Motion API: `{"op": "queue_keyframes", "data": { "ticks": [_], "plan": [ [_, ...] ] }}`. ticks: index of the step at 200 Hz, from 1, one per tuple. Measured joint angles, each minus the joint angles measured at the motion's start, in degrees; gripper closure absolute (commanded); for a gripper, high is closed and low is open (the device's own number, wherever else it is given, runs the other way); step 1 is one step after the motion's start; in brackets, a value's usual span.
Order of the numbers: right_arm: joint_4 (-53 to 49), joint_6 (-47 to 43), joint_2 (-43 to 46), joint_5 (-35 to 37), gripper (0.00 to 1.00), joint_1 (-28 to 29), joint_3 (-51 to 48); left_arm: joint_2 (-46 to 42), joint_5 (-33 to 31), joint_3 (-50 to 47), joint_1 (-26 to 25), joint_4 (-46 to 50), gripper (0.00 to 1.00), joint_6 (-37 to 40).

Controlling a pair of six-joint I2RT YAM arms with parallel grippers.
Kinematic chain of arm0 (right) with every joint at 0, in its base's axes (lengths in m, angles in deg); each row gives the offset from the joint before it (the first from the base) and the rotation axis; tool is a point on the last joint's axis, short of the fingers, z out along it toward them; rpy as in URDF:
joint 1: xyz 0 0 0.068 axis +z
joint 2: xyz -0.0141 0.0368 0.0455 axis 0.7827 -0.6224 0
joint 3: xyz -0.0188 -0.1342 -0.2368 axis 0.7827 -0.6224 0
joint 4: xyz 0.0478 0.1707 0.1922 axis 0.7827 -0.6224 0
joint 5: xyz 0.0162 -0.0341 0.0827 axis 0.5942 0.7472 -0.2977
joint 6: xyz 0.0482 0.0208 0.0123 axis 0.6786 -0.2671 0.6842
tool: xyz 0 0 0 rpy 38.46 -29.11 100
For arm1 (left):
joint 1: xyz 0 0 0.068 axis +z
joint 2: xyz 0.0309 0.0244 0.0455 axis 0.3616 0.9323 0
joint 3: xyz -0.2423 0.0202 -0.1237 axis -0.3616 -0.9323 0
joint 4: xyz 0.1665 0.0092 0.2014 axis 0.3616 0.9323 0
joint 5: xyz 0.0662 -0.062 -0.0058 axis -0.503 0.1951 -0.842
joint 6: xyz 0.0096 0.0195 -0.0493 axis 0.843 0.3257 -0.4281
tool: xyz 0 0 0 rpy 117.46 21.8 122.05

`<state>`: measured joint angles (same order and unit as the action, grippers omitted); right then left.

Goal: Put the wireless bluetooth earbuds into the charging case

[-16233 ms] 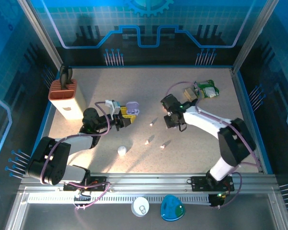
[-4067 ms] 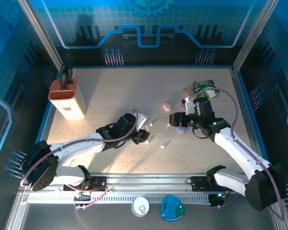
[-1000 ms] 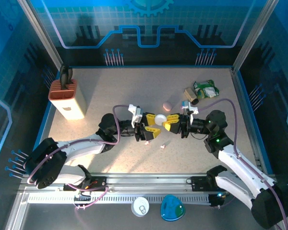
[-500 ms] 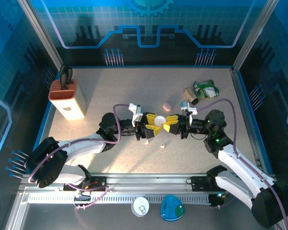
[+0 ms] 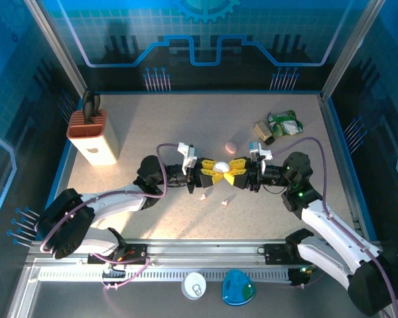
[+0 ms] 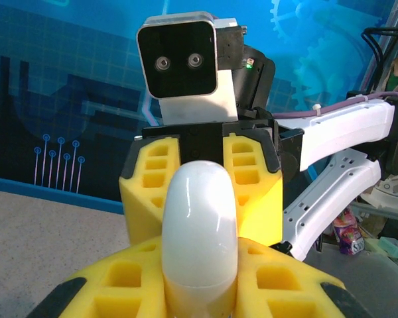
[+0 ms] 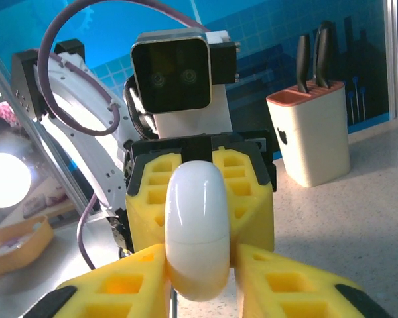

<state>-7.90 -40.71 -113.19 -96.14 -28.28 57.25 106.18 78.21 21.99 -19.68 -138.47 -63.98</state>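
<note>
Left claw (image 5: 206, 173) and right claw (image 5: 237, 173) have met, the left gripping the white case (image 5: 221, 167), the right opening around it.

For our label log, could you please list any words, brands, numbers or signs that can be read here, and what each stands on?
No words or numbers can be read.
Knife block: a small dark mark, no letters.
Green packet: print too small to read.

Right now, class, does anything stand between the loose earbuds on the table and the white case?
Yes. The white case looks shut, and the left gripper clamps it while the right gripper is opening around it from the opposite side. The earbuds lie on the table, nearer the arm bases.
</note>
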Motion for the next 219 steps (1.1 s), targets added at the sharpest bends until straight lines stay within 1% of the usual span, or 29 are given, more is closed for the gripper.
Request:
{"op": "queue_keyframes", "data": {
  "ticks": [23,36,67,101,157,205,219],
  "plan": [
    [-0.63,1.09,0.61,1.68,0.44,-0.02,0.00,0.04,0.44,-0.02,0.00,-0.83,0.93,0.31],
    [-0.85,1.40,0.98,2.78,0.40,-0.02,0.00,0.04,0.90,-0.04,0.00,-1.01,0.93,0.74],
    [-3.08,1.77,1.09,5.18,0.39,0.02,0.35,0.04,0.96,-0.04,0.44,0.07,0.94,3.06],
    [-9.68,1.51,0.37,8.11,0.37,0.24,3.13,0.04,-0.04,-0.04,1.11,2.29,0.95,6.12],
    [-11.63,1.73,-0.70,12.61,0.33,0.39,4.96,0.02,1.60,-0.48,0.85,8.07,0.96,11.04],
    [-17.46,-0.04,-0.44,16.28,0.30,0.39,6.93,-1.51,1.77,-0.83,0.74,11.96,0.96,15.39],
    [-18.75,-0.79,0.28,16.92,0.28,0.42,7.06,-2.29,1.57,-0.92,0.70,13.44,0.96,16.96]
  ]
}}
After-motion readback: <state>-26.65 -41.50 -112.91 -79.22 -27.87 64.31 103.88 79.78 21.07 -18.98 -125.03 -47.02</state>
